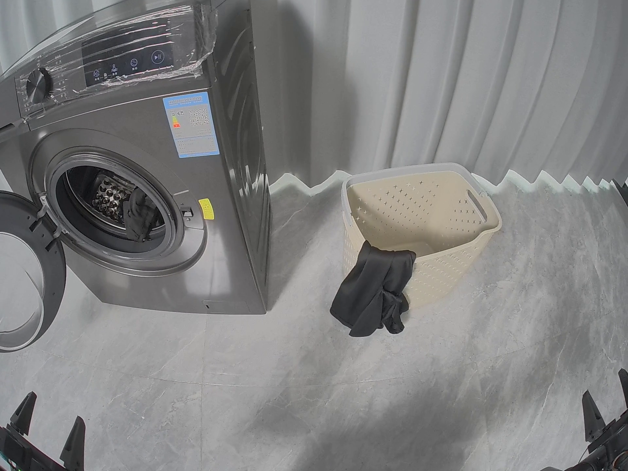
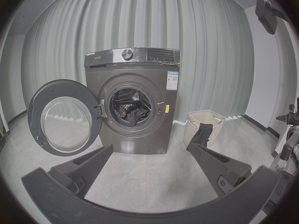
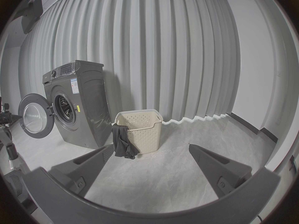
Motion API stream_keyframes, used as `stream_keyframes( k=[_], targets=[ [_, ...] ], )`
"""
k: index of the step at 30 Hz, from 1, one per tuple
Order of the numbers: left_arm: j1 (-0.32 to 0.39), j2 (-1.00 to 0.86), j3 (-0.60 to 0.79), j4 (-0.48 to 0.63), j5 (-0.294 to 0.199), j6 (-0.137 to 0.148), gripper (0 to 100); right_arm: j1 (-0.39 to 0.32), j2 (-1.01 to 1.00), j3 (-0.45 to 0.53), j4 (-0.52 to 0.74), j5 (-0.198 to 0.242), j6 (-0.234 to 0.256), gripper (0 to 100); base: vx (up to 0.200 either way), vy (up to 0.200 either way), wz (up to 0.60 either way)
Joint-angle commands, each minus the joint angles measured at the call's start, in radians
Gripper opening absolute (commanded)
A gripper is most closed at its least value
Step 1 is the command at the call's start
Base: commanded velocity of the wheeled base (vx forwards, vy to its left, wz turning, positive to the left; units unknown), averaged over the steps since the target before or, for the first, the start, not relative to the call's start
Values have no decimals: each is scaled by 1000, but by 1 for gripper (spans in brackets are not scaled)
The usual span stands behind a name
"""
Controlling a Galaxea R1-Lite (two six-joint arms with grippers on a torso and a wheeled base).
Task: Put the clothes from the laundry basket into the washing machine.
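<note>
Hovering released and empty, left fingers (image 1: 73,438) and right fingers (image 1: 591,418) are probably lining up for the garment (image 1: 374,289) draped over the laundry basket (image 1: 418,214) rim.

A grey front-loading washing machine (image 1: 163,165) stands with its door (image 1: 26,276) swung open and a dark garment (image 1: 139,214) in the drum, near a cream laundry basket (image 1: 451,269) with black clothing (image 1: 374,289) draped over its rim.

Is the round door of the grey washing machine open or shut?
Open: the round glass door is swung away from the grey washing machine; a dark cloth shows in its drum.
</note>
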Motion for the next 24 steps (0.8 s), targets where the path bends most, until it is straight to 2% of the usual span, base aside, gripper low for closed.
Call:
stream_keyframes(
  k=[1,11,17,19,20,21,22,24],
  targets=[
    [0,-15,15,0,-1,2,100,1,-13,16,0,0,0,100,0,0,0],
    [0,-13,15,0,-1,2,100,1,-15,16,1,-2,4,100,0,0,0],
    [0,-15,15,0,-1,3,100,2,-16,-4,-35,0,14,100,200,0,0],
    [0,-15,15,0,-1,5,100,10,2,-150,-65,12,55,100,200,0,0],
    [0,-15,15,0,-1,5,100,10,2,-150,-65,12,55,100,200,0,0],
    [0,-15,15,0,-1,5,100,27,67,-209,-34,21,80,100,200,0,0],
    [0,-15,15,0,-1,2,100,39,111,-226,-9,29,86,100,200,0,0],
    [0,-15,15,0,-1,0,100,62,174,-229,8,40,89,100,200,0,0]
  ],
)
